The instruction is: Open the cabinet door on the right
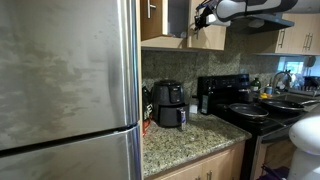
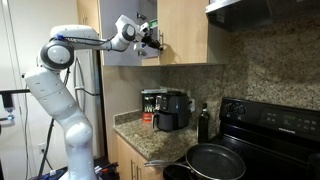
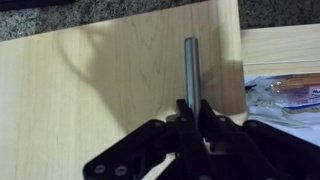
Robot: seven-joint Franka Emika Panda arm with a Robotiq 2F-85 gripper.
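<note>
The cabinet door point(image 3: 100, 80) is light wood with a vertical metal bar handle point(image 3: 190, 70). In the wrist view my gripper point(image 3: 190, 115) is shut on the lower part of this handle, one finger on each side. The door stands ajar: past its edge, packages point(image 3: 285, 90) show inside the cabinet. In both exterior views my gripper point(image 1: 203, 15) point(image 2: 152, 40) is raised to the upper cabinets point(image 2: 185, 30), at the door's edge point(image 2: 125, 50).
A steel fridge point(image 1: 60, 80) stands beside the granite counter point(image 1: 190, 135). A black appliance point(image 2: 172, 110) and a dark bottle point(image 2: 204, 125) stand on the counter. A black stove point(image 2: 270, 120) carries a pan point(image 2: 215, 160) under a range hood point(image 2: 260, 10).
</note>
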